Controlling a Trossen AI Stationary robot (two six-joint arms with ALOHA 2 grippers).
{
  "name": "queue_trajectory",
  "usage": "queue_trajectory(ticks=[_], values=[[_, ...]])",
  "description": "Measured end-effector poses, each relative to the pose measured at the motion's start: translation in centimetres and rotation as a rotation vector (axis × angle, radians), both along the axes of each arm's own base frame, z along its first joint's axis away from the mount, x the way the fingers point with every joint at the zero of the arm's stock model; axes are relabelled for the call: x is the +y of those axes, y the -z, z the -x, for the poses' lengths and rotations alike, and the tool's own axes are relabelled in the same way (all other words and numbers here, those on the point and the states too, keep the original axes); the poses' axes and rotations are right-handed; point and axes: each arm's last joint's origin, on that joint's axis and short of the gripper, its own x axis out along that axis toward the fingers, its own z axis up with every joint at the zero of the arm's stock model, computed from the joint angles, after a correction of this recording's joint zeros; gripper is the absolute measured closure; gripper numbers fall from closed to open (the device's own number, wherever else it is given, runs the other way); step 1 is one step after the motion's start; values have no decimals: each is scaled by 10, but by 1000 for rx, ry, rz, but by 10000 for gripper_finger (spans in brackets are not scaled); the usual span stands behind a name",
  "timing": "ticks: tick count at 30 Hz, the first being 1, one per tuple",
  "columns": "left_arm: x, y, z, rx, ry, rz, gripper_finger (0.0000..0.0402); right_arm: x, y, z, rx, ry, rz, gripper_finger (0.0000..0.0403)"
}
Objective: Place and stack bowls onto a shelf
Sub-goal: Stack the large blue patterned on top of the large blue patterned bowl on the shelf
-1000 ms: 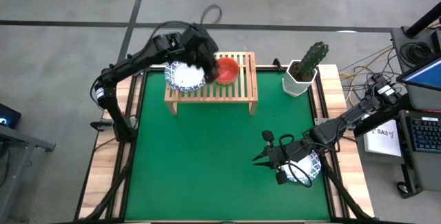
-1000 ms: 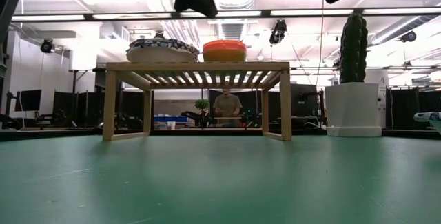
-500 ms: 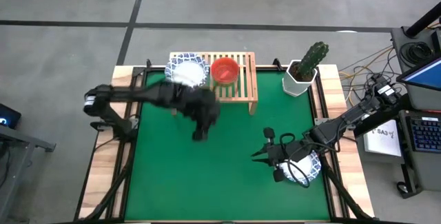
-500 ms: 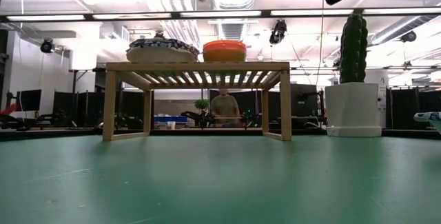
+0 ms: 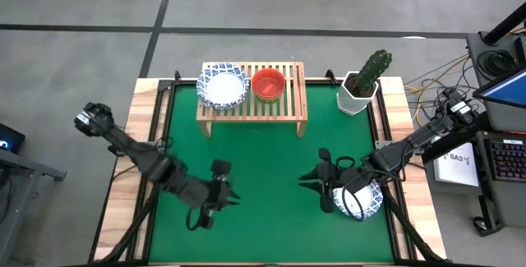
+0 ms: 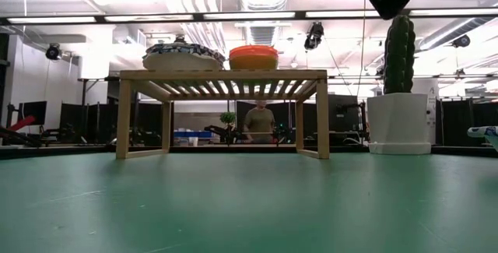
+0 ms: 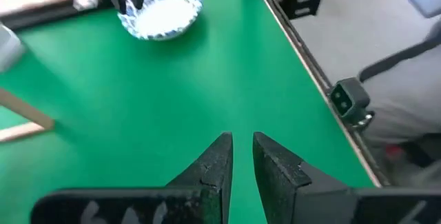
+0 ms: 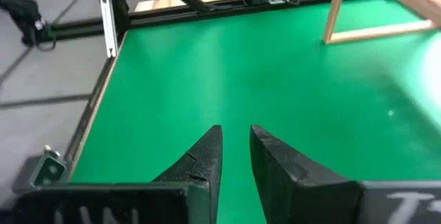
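The light-wood shelf [image 5: 251, 103] stands at the table's far edge. On its slatted top rest a white bowl with a blue patterned rim [image 5: 223, 87] and a red bowl [image 5: 269, 84], side by side [image 6: 183, 54] [image 6: 254, 57]. A second white, blue-rimmed bowl [image 5: 362, 200] sits on the green mat near the right near corner, under my right arm; it also shows in the left wrist view [image 7: 162, 10]. My right gripper [image 5: 306, 178] is shut, hovering just left of that bowl. My left gripper [image 5: 233, 195] is shut, above the mat's near left part.
A white hexagonal pot with a cactus [image 5: 362, 89] stands at the far right corner, right of the shelf. Bare green mat [image 5: 263, 164] lies between the shelf and both grippers. A person [image 6: 259, 121] stands in the room beyond the table.
My left gripper has left the shelf top and swung toward the table's near edge, ending over the near left of the mat. The white, blue-rimmed bowl stays on the shelf beside the red bowl.
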Motion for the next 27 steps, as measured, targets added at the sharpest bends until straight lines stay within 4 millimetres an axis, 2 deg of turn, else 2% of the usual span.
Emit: queue_trajectory(ticks=[3,6,10,14,17,21,24,27], values=[[-9,10,15,-69,-29,-44,361,0,-1,0,-3,28,-66,317],[-9,17,26,-119,-81,-78,361,1,-7,-2,-14,60,-154,289],[0,25,34,-138,-206,-128,361,5,-12,-7,32,84,-253,259],[9,27,40,-145,-330,-222,361,14,-13,-21,120,115,-311,251],[15,26,45,-151,-398,-274,361,17,-12,-27,292,247,-357,255],[19,26,49,-146,-447,-286,361,16,-6,-24,603,577,-391,266],[20,28,51,-131,-465,-276,361,18,7,-23,793,766,-382,268],[20,31,51,-115,-474,-275,361,24,25,-26,966,847,-390,265]])
